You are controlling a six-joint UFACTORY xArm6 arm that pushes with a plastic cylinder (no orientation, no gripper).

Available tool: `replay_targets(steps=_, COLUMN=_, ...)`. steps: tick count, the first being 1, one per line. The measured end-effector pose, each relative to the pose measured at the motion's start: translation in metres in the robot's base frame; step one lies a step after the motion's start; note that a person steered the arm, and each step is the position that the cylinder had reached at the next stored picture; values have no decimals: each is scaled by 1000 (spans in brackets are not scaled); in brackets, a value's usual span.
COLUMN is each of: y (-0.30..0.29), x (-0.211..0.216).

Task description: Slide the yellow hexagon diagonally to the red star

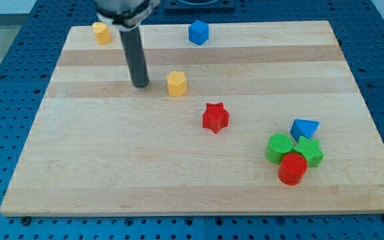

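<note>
The yellow hexagon (177, 84) sits on the wooden board, above and to the left of the red star (215, 117), with a short gap between them. My tip (141, 85) rests on the board just left of the yellow hexagon, a small gap apart from it. The dark rod rises from the tip toward the view's top.
A second yellow block (101, 33) lies at the top left and a blue block (199, 32) at the top middle. At the lower right cluster a blue block (304, 127), two green blocks (279, 147) (309, 152) and a red cylinder (293, 169). The wooden board's edge (199, 212) runs along the bottom.
</note>
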State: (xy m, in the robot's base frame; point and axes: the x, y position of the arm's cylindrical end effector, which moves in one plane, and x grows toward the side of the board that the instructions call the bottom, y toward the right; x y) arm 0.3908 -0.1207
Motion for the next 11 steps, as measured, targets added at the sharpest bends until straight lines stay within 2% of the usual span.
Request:
replay_targets(steps=1, y=7, x=16)
replay_targets(steps=2, y=25, x=10)
replay_targets(steps=8, y=240, x=-83)
replay_targets(steps=10, y=308, x=-89)
replay_targets(steps=11, y=323, x=-98)
